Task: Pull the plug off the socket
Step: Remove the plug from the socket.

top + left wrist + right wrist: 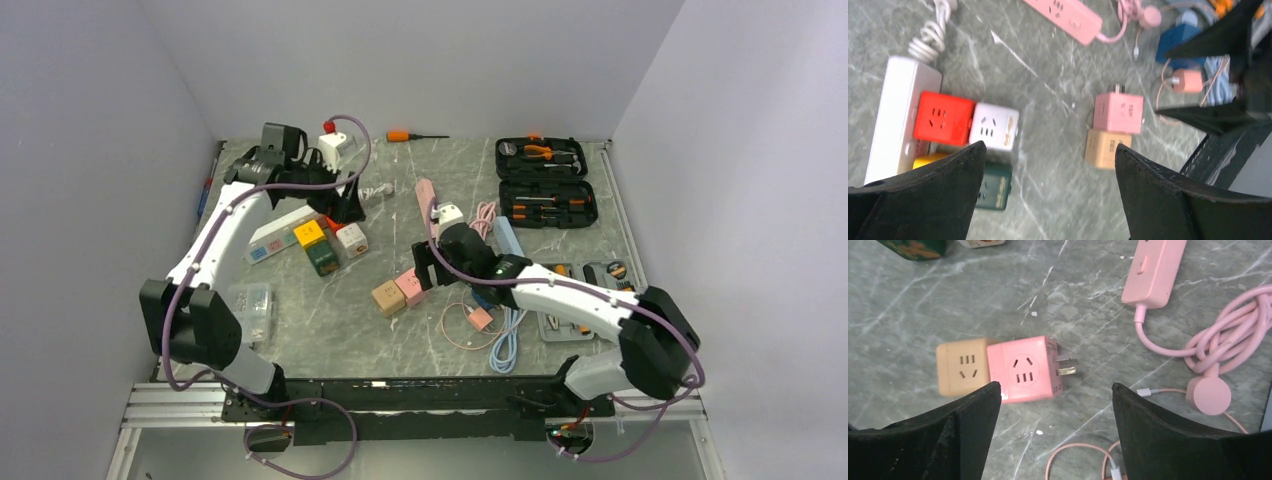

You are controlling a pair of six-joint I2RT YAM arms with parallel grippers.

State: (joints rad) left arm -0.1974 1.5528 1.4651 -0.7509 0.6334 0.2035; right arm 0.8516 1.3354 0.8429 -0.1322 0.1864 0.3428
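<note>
- Black pointed fingers of the left gripper (1049, 147) stand spread wide with nothing between them. Its arm reaches to the far left of the table, wrist tipped down over a white power strip (893, 120) that carries a red cube (943, 118) and a white cube (994, 126).
- Stretched leftward from its base, the right arm holds the right gripper (1055, 386) low near mid-table. Its 2 fingers are parted and released, framing the pink cube (1023, 370) from above without touching it.
- Lying on the surface near the table's centre, the pink cube is joined face to face with a tan cube (962, 367) on one side. Metal prongs (1067, 366) stick out bare from its opposite side. The 2 cubes are not yet pulled apart.
- Grey-green marbled tabletop (340, 325) with pale veins, closed in on 3 sides by plain pale walls (420, 60).
- Just beyond the cubes lie a pink power strip (1153, 270) and its coiled pink cable (1243, 330).
- At the far right, an open black tool case (575, 165) shows 2 halves holding orange-handled tools.
- Near the left arm's base sits a clear plastic box (250, 290); its contents are too small to tell.
- An orange-handled screwdriver (405, 136) lies alone by the back wall.
</note>
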